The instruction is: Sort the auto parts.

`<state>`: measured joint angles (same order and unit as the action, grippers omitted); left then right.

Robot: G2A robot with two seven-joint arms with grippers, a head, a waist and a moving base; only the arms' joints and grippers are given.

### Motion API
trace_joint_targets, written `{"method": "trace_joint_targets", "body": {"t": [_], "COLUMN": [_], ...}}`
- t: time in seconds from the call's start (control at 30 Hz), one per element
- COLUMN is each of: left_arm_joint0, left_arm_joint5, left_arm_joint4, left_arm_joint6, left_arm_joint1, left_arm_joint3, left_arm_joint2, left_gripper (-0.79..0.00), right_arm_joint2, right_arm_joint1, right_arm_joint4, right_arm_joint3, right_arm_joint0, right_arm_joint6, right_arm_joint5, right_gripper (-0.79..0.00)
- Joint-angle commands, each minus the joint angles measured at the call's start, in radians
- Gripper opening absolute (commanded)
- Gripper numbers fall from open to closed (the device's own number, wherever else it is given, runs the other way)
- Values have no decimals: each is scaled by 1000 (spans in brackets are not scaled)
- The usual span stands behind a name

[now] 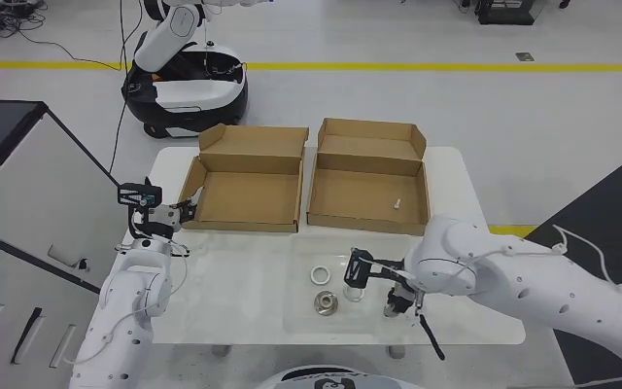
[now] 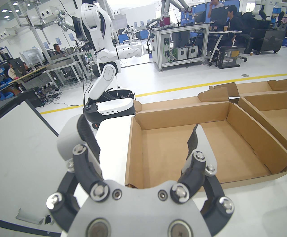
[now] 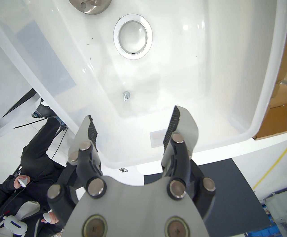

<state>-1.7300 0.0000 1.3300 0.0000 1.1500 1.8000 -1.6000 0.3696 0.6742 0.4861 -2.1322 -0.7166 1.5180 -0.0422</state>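
Sorting looks barely begun: one part boxed, four waiting.

At the bench's (image 1: 447, 194) left edge the left tool (image 2: 139, 121) hangs wide open and empty beside the bare left box (image 1: 243, 194). The right box (image 1: 360, 194), also along the far edge, holds one white bolt (image 1: 397, 204). Toward the near edge, the clear tray (image 3: 257, 125) holds a flanged hub (image 3: 90, 4), two rings (image 3: 132, 36) and a short bolt (image 3: 126, 96). The right tool (image 3: 133, 112) hovers over that bolt, wide open and empty.

Glossy white arms (image 1: 136, 292); grey wrist plates (image 2: 139, 215), silver screws (image 2: 98, 192); black links (image 2: 85, 166); jaws with ribbed black pads (image 2: 88, 134).
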Motion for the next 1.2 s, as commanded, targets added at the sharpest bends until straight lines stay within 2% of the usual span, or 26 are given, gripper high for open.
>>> {"method": "trace_joint_targets", "body": {"t": [0.0,0.7,1.17], "left_arm_joint0": [0,0,0], "left_arm_joint5": [0,0,0], "left_arm_joint4": [0,0,0], "left_arm_joint6": [0,0,0], "left_arm_joint1": [0,0,0], "left_arm_joint3": [0,0,0], "left_arm_joint2": [0,0,0], "left_gripper": [0,0,0], "right_arm_joint2": [-1,-34,-54], "right_arm_joint1": [2,49,69], "right_arm_joint4": [-1,2,20], "right_arm_joint3": [2,68,117], "right_arm_joint0": [-5,-59,-68], "right_arm_joint6": [1,15,18], "right_arm_joint5": [-2,-5,-4], "right_gripper": [-413,-428,-468]}}
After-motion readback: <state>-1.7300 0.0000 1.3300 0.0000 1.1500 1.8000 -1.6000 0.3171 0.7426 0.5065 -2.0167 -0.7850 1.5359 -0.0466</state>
